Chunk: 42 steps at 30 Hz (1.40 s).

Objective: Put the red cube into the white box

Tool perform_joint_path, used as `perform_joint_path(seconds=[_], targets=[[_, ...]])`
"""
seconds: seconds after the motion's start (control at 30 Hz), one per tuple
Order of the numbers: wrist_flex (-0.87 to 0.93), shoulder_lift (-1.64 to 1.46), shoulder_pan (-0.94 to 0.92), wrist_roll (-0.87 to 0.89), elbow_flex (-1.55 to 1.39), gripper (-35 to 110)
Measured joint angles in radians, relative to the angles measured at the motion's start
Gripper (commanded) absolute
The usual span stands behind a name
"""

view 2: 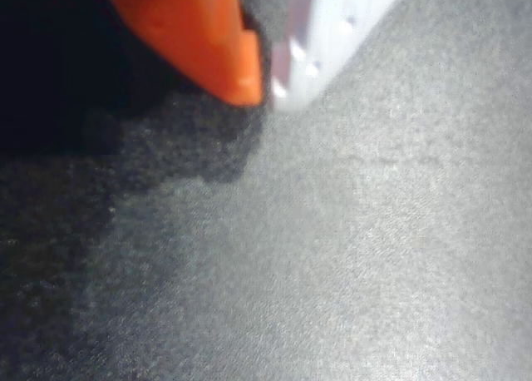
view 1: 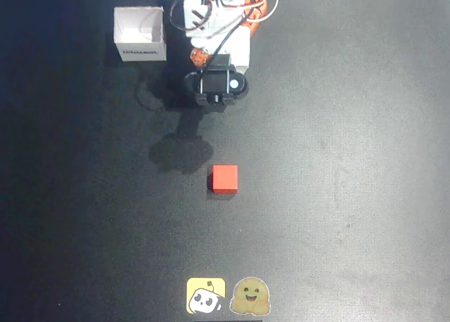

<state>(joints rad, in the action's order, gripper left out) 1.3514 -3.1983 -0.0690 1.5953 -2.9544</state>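
Observation:
The red cube [view 1: 225, 178] lies flat on the dark table near the middle of the overhead view. At the upper left stands the white box [view 1: 140, 32], open side up, with a strip of dark text on its near wall. The arm [view 1: 214, 51] is folded at the top centre, to the right of the box and well above the cube. Its black wrist block [view 1: 216, 86] hides the fingers from above. In the wrist view my gripper [view 2: 270, 90] is shut, its orange finger [view 2: 224, 48] meeting the white finger [view 2: 320, 40] with nothing between them, close over bare table.
Two stickers, a yellow one [view 1: 205, 296] and a tan smiling one [view 1: 251, 297], sit at the bottom edge of the overhead view. The arm's shadow [view 1: 181, 150] falls on the black mat between the arm and the cube.

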Motion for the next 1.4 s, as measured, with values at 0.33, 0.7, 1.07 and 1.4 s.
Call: perform_joint_path(seconds=[0.33,0.7,1.07,1.4], targets=[[0.000,0.000,0.000,0.000,0.000,0],[0.000,0.000,-0.002,0.000,0.000,0],[0.000,0.000,-0.021,-0.011,0.000,13],[0.051,0.072,0.025,0.041,0.161,19]])
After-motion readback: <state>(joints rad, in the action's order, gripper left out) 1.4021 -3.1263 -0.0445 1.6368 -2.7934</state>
